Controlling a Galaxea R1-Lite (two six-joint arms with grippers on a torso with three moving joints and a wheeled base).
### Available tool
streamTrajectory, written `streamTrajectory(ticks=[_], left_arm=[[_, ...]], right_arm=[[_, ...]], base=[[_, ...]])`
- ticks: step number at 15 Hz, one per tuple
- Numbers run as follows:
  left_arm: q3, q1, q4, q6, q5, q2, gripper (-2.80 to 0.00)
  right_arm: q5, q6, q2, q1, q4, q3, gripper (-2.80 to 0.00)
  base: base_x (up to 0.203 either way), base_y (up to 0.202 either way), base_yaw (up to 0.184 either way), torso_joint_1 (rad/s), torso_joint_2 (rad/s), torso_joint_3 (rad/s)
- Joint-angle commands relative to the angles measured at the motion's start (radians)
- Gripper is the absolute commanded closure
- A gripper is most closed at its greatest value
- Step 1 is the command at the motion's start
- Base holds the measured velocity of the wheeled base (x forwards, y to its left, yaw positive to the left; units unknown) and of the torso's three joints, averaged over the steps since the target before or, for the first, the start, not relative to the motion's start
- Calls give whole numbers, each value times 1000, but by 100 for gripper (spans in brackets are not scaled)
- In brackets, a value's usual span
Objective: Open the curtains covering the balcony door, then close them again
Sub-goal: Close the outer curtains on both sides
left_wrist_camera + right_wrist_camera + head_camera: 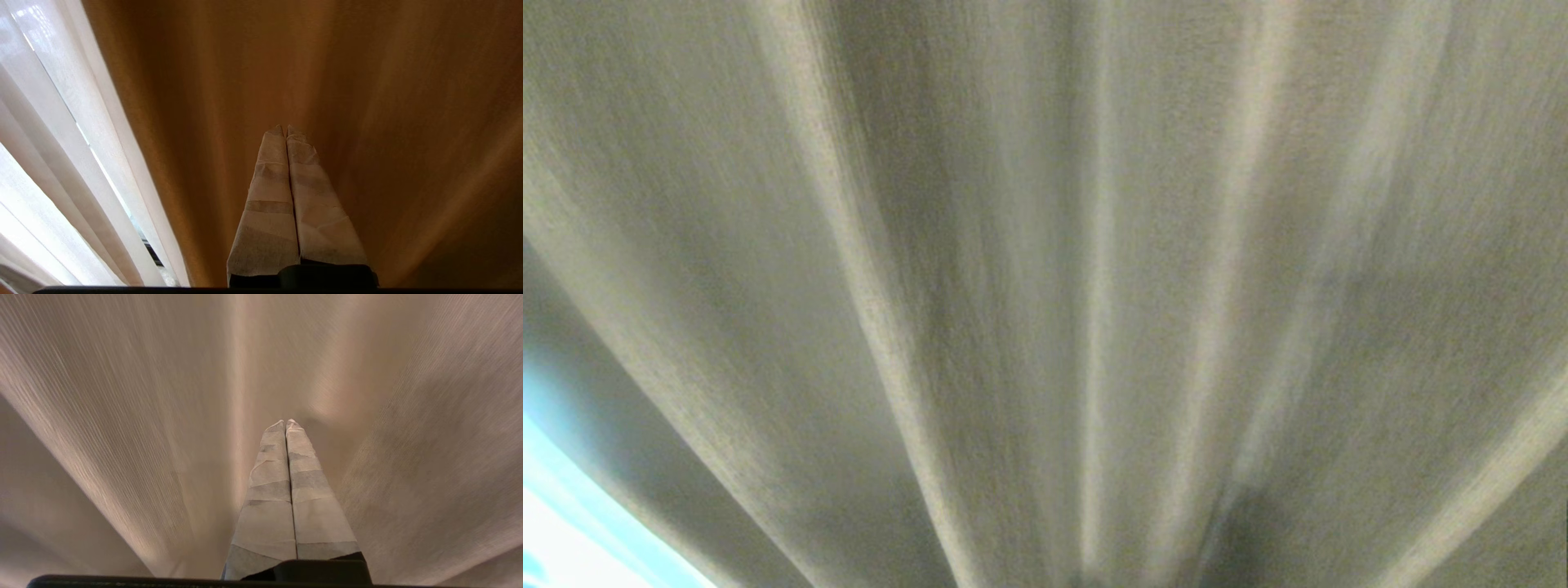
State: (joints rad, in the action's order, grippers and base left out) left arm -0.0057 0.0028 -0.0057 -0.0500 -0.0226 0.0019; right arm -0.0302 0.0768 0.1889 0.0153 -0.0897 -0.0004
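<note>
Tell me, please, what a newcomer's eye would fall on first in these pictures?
The thick beige-grey woven drape fills nearly the whole head view in vertical folds, with only a bright sliver at its lower left corner. In the left wrist view, the thin translucent white sheer curtain glows beside the drape, and the tape-wrapped left gripper points at the drape with its fingers shut and empty. The right gripper, also shut, points at drape folds alone.

Bright daylight (556,523) glows at the head view's lower left corner — little else of the room shows
</note>
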Motion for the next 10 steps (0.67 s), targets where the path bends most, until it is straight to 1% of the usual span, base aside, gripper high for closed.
streamTrajectory(ticks=[1,3,4,10], left_arm=[[0,0,0,-1,0,0,0],[1,0,0,-1,0,0,0],[0,0,0,-1,0,0,0],[1,0,0,-1,0,0,0]], right_arm=[[25,4,-112,-7,60,0,0],[53,10,-186,-10,87,0,0],[59,29,-189,-11,93,-1,0],[59,24,-189,-11,93,-1,0]], base=[[0,0,0,0,0,0],[0,0,0,0,0,0],[0,0,0,0,0,0],[0,0,0,0,0,0]])
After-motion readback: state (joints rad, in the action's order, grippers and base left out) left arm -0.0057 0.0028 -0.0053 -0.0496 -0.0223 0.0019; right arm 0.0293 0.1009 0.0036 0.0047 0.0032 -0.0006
